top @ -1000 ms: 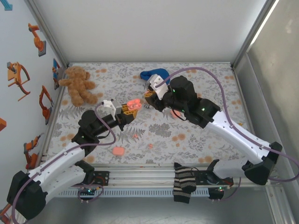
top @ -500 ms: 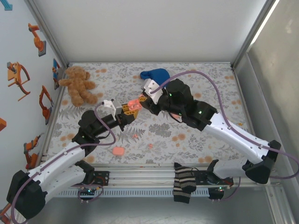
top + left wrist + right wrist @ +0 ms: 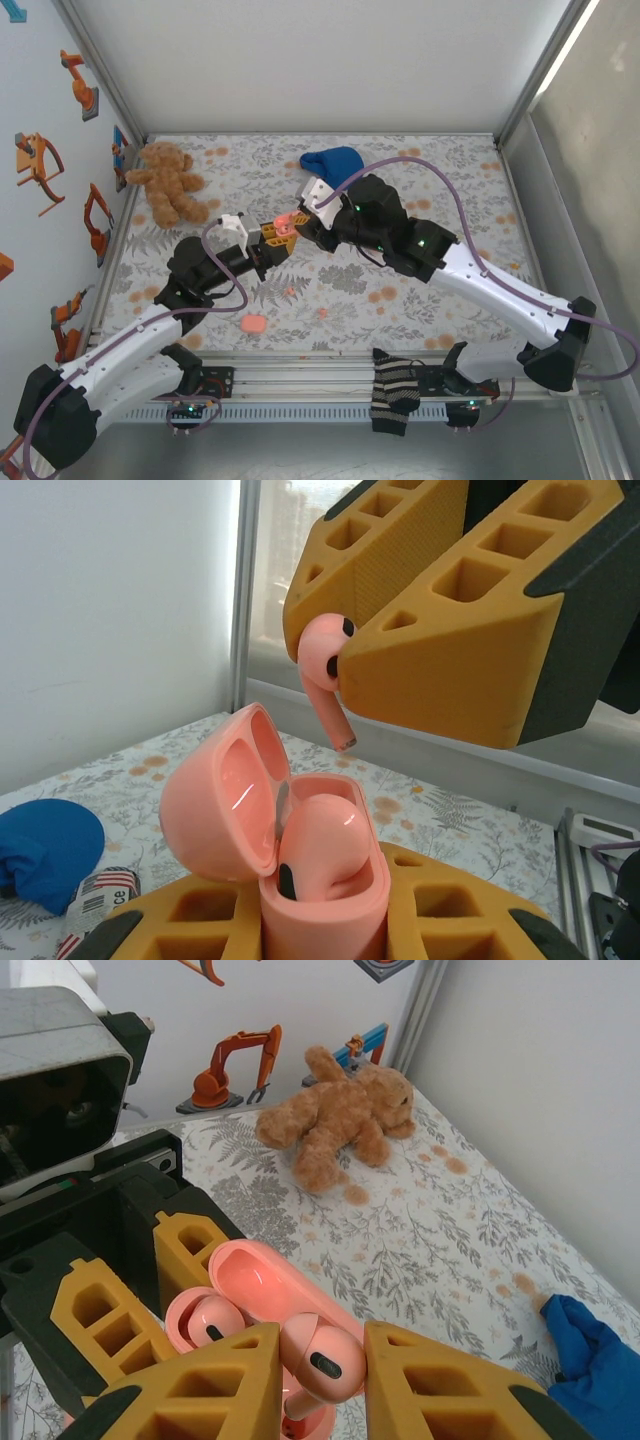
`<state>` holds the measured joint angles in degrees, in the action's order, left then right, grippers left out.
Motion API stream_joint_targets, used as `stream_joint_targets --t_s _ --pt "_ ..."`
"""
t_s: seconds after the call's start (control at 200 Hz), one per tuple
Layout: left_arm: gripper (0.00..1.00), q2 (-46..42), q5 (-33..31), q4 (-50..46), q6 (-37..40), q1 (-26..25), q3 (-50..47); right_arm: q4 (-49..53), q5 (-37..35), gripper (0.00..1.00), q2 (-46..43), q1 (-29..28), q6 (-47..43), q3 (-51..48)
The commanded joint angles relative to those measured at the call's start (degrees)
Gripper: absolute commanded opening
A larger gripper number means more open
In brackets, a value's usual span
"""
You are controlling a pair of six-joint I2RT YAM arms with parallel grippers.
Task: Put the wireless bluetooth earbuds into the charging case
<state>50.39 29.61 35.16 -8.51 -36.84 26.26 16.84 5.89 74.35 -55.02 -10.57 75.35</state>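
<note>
My left gripper (image 3: pixel 272 236) is shut on the salmon-pink charging case (image 3: pixel 322 900) and holds it upright above the table. Its lid (image 3: pixel 210 800) is flipped open. One earbud (image 3: pixel 320 842) sits in a slot of the case. My right gripper (image 3: pixel 320 1372) is shut on a second pink earbud (image 3: pixel 325 1355), stem pointing down. In the left wrist view that earbud (image 3: pixel 326 665) hangs just above the case's open mouth, a little apart from it. From above, the two grippers meet tip to tip at the case (image 3: pixel 288 219).
On the floral tablecloth lie a brown teddy bear (image 3: pixel 170 183) at the back left and a blue cloth (image 3: pixel 333 160) at the back middle. Another pink case (image 3: pixel 252 324) and two small pink nubs (image 3: pixel 290 291) (image 3: pixel 322 312) lie near the front. A striped sock (image 3: pixel 393 392) hangs over the front rail.
My right gripper has moved left and forward with its earbud, ending over the open case. The left gripper and the case have stayed still.
</note>
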Motion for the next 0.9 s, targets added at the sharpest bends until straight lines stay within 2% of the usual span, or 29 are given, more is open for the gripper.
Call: stream_joint_targets --t_s 0.0,0.896 --pt "0.00 -0.6 0.8 2.5 -0.7 -0.4 2.0 -1.1 -1.3 0.25 0.5 -0.6 -0.9 -0.4" --pt "0.00 -1.0 0.5 2.5 -0.4 -0.7 1.8 0.9 -4.2 0.25 1.0 -1.0 -0.9 -1.4"
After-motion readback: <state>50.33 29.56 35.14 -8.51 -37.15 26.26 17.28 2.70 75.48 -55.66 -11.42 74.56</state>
